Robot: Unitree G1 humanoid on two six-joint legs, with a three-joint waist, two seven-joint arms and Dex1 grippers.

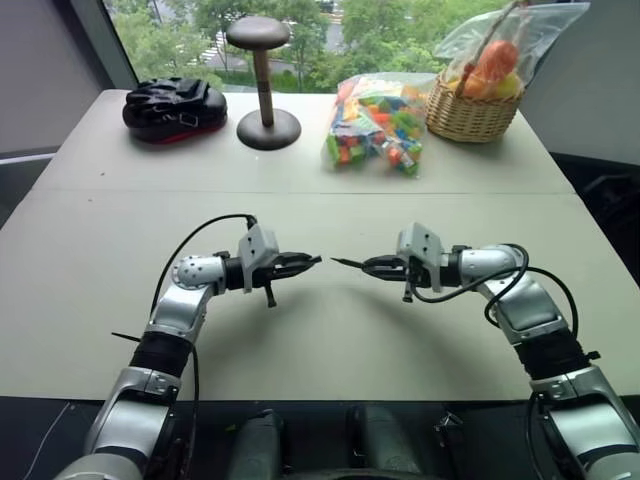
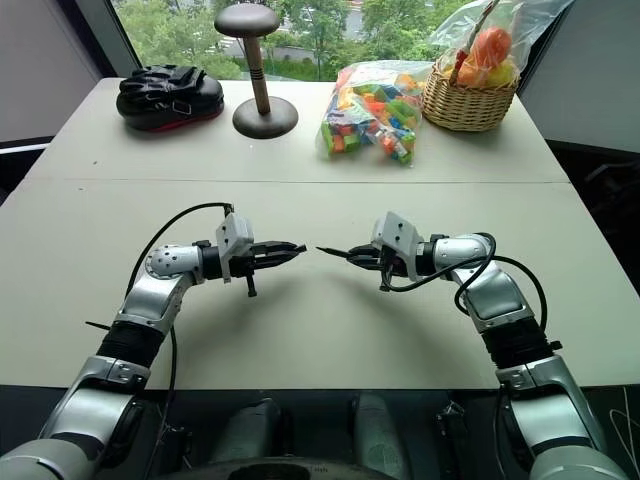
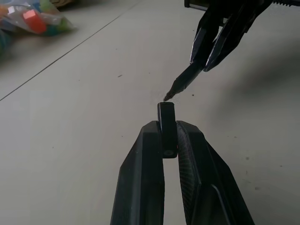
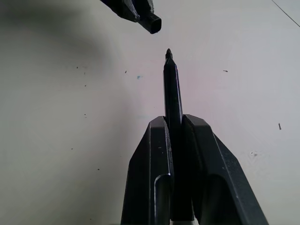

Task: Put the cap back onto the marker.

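Above the middle of the table (image 1: 320, 330) my two grippers face each other, tips a short gap apart. My left gripper (image 1: 300, 263) is shut on the cap (image 3: 167, 123), a short black cylinder sticking out past its fingertips with its open end (image 4: 153, 23) toward the marker. My right gripper (image 1: 375, 266) is shut on the marker (image 4: 172, 96), a thin black stick whose pointed tip (image 3: 168, 97) juts out toward the cap. Tip and cap mouth are close but apart, and the tip sits slightly off the cap's opening.
Along the far edge stand a black glove-like bundle (image 1: 172, 108), a dark wooden stand (image 1: 264, 90), a bag of coloured blocks (image 1: 378, 125) and a wicker basket (image 1: 472, 112) with fruit in plastic. A seam (image 1: 300, 192) crosses the table.
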